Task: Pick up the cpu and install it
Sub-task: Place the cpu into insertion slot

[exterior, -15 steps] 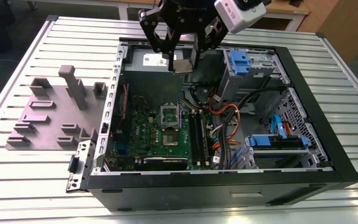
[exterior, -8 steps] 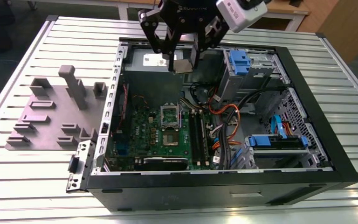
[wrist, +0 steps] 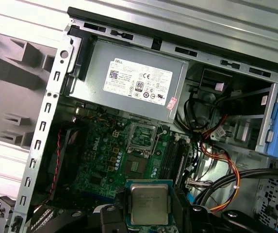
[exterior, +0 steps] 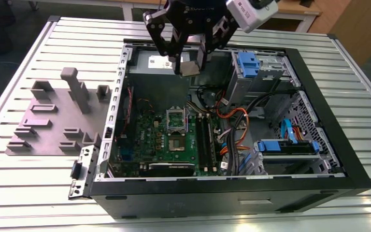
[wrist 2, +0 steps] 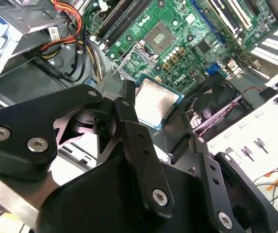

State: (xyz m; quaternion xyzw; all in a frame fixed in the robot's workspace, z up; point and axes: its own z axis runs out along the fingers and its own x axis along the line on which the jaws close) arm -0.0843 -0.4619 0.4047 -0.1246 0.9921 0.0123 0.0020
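Observation:
The cpu (exterior: 189,67), a flat square chip with a silvery top, hangs in the air over the back of the open computer case (exterior: 340,159). My gripper (exterior: 189,64) is shut on it, with one black finger on each side edge. In both wrist views the cpu (wrist 2: 155,102) (wrist: 149,204) sits between the fingers (wrist 2: 126,109), above the green motherboard (wrist: 105,165). The board's socket (wrist: 139,162) lies below with its metal frame (wrist: 143,132) swung open. The cpu is clear of the board.
A silver power supply (wrist: 134,80) fills the case's back corner. Orange and black cables (exterior: 234,121) and blue drive bays (exterior: 247,63) take up the exterior view's right. A grey blocky fixture (exterior: 56,116) stands on the slatted table (exterior: 18,193) outside the case.

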